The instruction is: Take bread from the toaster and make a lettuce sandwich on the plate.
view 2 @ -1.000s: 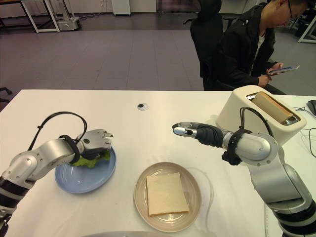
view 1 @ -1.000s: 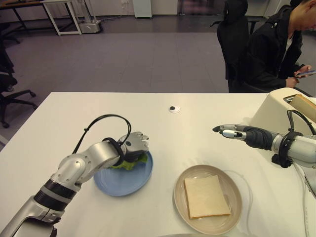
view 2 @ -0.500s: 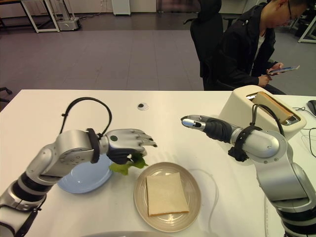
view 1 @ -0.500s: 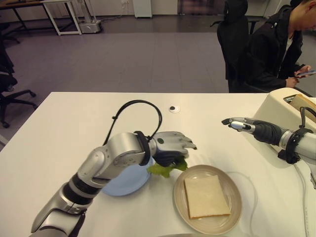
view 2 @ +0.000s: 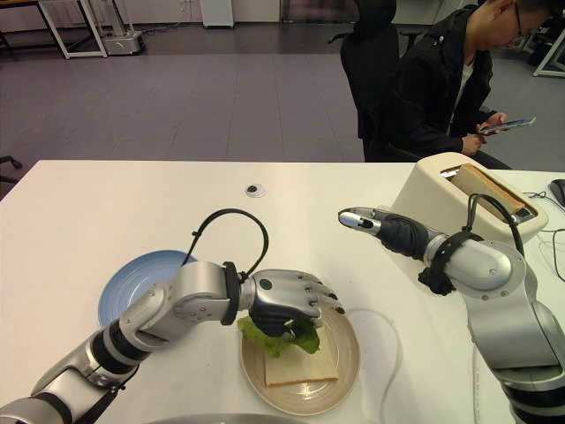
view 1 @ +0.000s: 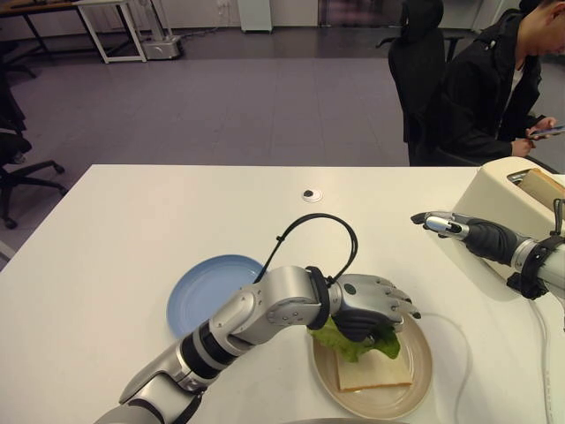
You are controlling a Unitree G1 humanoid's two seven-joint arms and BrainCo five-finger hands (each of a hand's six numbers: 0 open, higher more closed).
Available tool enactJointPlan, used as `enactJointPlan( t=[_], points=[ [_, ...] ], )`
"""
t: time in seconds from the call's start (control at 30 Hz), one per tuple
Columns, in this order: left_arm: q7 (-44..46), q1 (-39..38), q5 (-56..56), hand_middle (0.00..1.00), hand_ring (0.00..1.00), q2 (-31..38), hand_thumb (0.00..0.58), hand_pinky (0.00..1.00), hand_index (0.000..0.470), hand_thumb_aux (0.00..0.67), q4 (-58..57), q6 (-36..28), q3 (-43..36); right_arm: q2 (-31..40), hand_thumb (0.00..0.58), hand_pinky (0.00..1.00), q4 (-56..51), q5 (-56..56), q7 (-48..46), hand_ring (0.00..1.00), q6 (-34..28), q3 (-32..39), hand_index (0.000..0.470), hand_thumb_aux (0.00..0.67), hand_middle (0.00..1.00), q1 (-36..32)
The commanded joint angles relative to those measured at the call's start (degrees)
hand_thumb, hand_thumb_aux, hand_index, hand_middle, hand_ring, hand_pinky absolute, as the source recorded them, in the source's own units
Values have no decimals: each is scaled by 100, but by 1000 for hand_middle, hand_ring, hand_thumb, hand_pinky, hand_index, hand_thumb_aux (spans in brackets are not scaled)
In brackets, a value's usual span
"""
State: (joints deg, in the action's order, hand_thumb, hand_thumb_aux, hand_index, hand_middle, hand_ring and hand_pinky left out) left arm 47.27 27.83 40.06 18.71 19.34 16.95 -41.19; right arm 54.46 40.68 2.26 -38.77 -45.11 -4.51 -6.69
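Left hand (view 1: 375,309) grasps one lettuce leaf (view 1: 350,344) over one bread slice (view 1: 378,376), right hand (view 1: 452,226) released

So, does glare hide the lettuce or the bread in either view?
Left eye view: no glare; only the left hand covers part of the lettuce and the bread. Right eye view: even light on the plate and the blue plate, nothing washed out.

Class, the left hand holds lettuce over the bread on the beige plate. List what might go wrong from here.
1. The lettuce hangs toward the left side of the bread slice, so it may land partly on the plate.
2. The left hand curls round the leaf; it might cling on release.
3. The right hand is close to the toaster and could nudge it.
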Motion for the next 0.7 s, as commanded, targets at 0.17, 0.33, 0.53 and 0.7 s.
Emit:
enactJointPlan(
  t=[0.17,0.33,0.53,0.7],
  points=[
    [-576,-31,792,0,0,-240,580,0,470,670,-690,232,-434,54,0,0,38,11,-29,0,-5,29,0,0,0,20],
    [-741,-125,880,0,0,-442,580,0,470,670,-797,158,-495,49,0,0,38,13,-37,0,1,70,0,0,0,5],
    [-1196,-260,868,0,0,-655,580,0,470,670,-1029,106,-476,56,0,0,1,15,-64,0,36,126,0,0,0,-52],
    [-1389,-106,855,0,0,-799,580,0,470,670,-852,4,-236,67,0,0,-45,-3,-96,0,67,198,0,0,0,-77]
  ],
)
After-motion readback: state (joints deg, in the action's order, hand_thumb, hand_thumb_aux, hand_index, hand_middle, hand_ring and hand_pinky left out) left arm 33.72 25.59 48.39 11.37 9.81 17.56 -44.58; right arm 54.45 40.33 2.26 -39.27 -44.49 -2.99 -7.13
